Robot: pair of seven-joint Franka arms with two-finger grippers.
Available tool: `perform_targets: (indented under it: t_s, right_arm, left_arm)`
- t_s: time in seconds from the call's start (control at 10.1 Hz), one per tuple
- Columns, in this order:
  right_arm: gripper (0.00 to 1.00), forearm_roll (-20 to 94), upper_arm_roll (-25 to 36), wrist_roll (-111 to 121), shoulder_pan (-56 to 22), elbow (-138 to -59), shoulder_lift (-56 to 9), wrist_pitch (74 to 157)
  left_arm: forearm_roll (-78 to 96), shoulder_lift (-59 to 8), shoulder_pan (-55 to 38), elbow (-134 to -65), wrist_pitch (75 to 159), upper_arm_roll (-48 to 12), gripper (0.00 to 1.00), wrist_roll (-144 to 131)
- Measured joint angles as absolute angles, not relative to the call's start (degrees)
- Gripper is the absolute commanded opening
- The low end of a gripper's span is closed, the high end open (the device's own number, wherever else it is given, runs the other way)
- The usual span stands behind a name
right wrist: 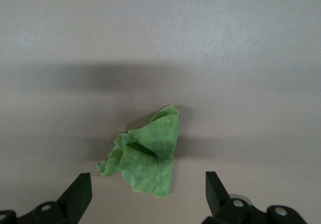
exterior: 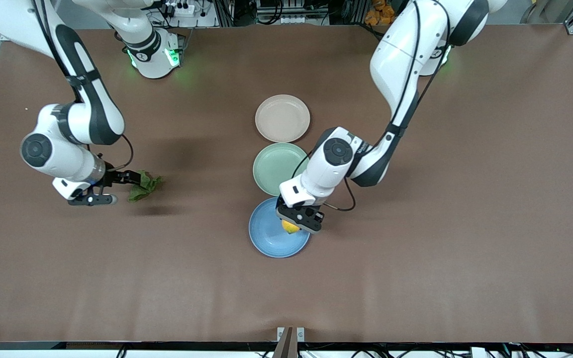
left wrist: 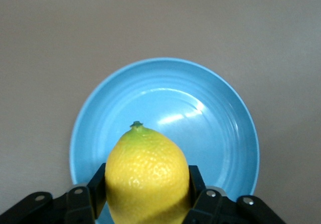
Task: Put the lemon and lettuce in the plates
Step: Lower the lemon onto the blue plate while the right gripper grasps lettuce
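Observation:
The yellow lemon is gripped in my left gripper, just above the blue plate. In the left wrist view the lemon sits between the fingers of my left gripper, over the blue plate. The green lettuce lies on the table toward the right arm's end. My right gripper is open right beside it. In the right wrist view the lettuce lies just ahead of my open right gripper. The beige-pink plate is empty.
A pale mint-green plate sits between the beige-pink plate and the blue plate, the three in a row down the table's middle. The blue plate is nearest the front camera. The brown table top surrounds them.

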State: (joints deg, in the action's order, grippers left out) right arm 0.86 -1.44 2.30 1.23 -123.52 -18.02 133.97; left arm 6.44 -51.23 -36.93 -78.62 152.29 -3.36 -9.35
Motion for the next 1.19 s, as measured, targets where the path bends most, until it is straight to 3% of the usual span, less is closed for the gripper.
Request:
perform_targets:
  t_s: [0.3, 0.4, 0.5, 0.89, 1.19]
  right_arm:
    - [1.0, 0.9, -1.5, 2.3, 1.2, -123.7, -20.8, 135.8]
    - [1.0, 0.9, -1.5, 2.3, 0.9, -124.0, -21.8, 137.4]
    - [1.0, 0.9, -1.5, 2.3, 0.6, -124.5, -22.9, 139.2]
    - [1.0, 0.9, -1.5, 2.3, 0.4, -125.2, -25.4, 141.4]
    - [0.53, 0.9, -1.5, 2.3, 0.4, -125.2, -25.5, 141.4]
  left_arm:
    - [6.4, -52.8, -37.9, -78.0, 152.3, -3.3, 0.0, -11.0]
    - [6.4, -53.0, -38.2, -78.0, 152.3, -3.3, 0.73, -13.0]
    - [6.4, -53.1, -38.7, -78.0, 152.3, -3.3, 1.0, -15.3]
    - [5.6, -52.9, -39.6, -76.6, 152.3, -3.1, 1.0, -17.2]
    - [5.6, -50.8, -39.3, -75.4, 149.0, -1.1, 1.0, -17.2]
